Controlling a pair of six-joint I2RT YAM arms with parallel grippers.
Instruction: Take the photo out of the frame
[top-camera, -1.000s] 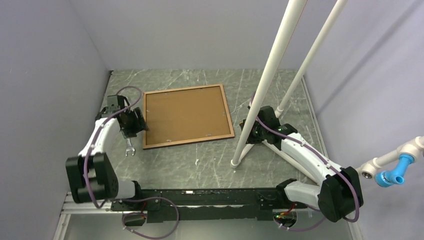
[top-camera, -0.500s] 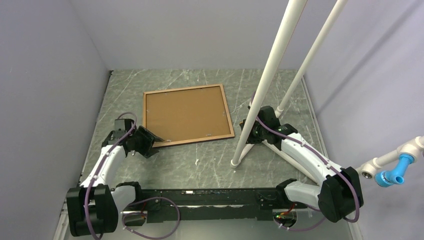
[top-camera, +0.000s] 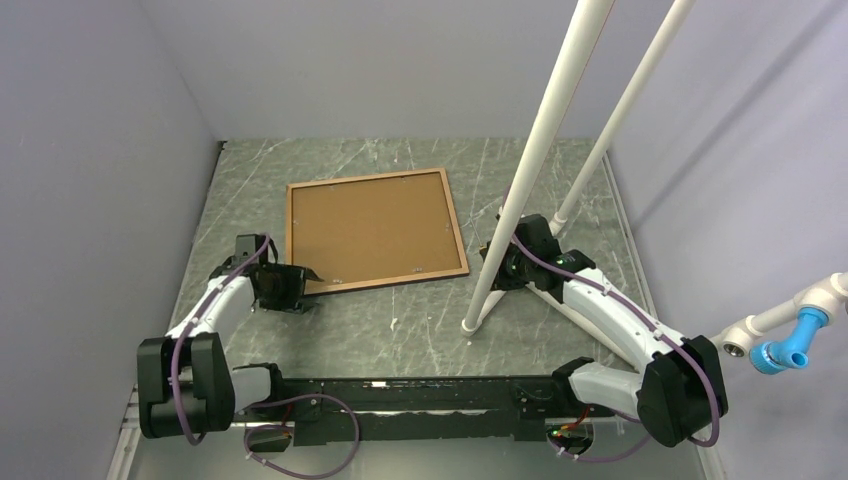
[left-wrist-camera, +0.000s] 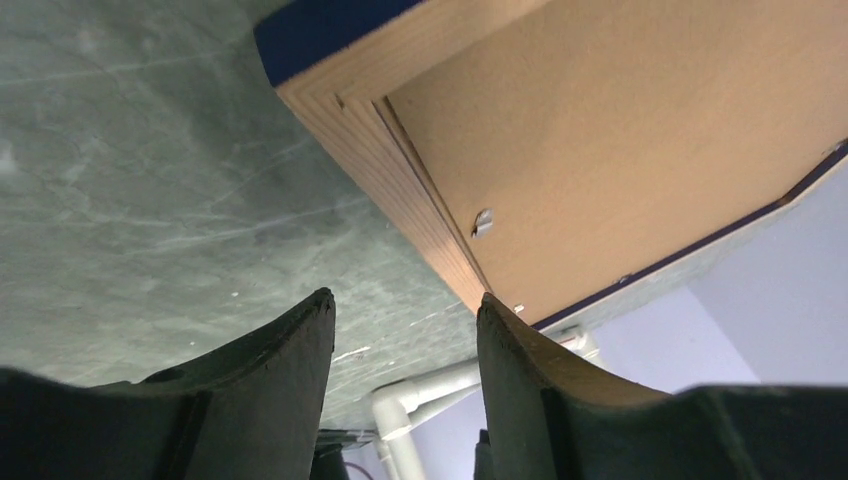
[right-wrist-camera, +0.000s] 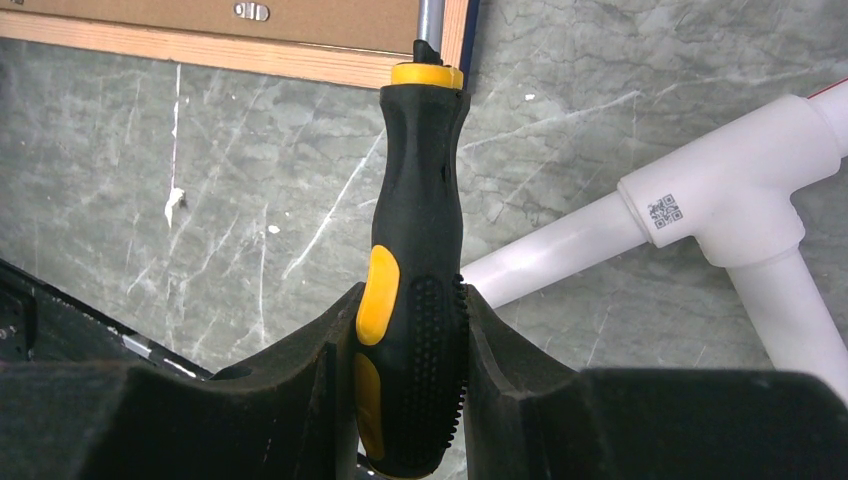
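Observation:
The frame (top-camera: 375, 230) lies face down on the table, its brown backing board up, ringed by a light wood rim and navy edges. The photo is hidden under the board. My left gripper (top-camera: 303, 283) is low at the frame's near-left corner, open, with bare table between its fingers. In the left wrist view the left gripper (left-wrist-camera: 405, 300) looks along the frame's (left-wrist-camera: 620, 130) wood rim, past a small metal tab (left-wrist-camera: 483, 222). My right gripper (right-wrist-camera: 410, 292) is shut on a black-and-yellow screwdriver (right-wrist-camera: 415, 240), whose shaft points at the frame's (right-wrist-camera: 300, 55) right side.
Two white pipes (top-camera: 545, 130) slant up from feet on the table right of the frame, one just left of my right gripper (top-camera: 500, 262), the other behind it to the right. A white pipe tee (right-wrist-camera: 730, 200) lies beside the screwdriver. Grey walls close in on the left, back and right.
My left arm has swung from the frame's left edge down toward me, to its near-left corner, dropping lower, and its jaws have narrowed slightly. The right arm and screwdriver have not moved.

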